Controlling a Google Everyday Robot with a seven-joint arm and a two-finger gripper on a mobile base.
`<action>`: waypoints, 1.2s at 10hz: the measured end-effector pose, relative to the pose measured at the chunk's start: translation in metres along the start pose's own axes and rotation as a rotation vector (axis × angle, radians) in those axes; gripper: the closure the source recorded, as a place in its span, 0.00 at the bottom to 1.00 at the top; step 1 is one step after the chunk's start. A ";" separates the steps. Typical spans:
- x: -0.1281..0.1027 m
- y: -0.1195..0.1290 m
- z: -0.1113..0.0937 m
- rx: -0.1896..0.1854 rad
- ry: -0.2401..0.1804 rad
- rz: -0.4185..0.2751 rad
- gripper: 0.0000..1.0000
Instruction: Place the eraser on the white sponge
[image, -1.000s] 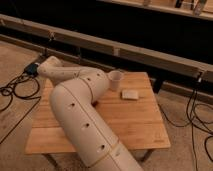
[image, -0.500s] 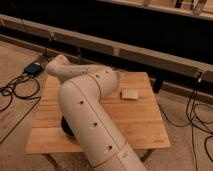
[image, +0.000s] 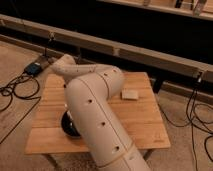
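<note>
Beside arm (image: 95, 115), flat pale sponge (image: 130, 94); tool hidden.

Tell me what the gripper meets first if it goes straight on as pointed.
Unclear: the gripper is hidden behind the arm, over the table's far-left part. The arm's end heads toward that table edge; the white sponge lies off that line.

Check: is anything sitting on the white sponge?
No, the white sponge lies bare on the table; the gripper is hidden behind the arm.

arm (image: 95, 115): cream-white, thick rounded segments | small dark round holes along shell | gripper: hidden behind arm
</note>
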 end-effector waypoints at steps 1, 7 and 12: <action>0.001 0.007 -0.002 -0.023 -0.005 -0.055 0.35; 0.004 0.039 -0.006 -0.090 -0.016 -0.451 0.35; -0.019 0.047 -0.003 -0.076 -0.049 -0.573 0.35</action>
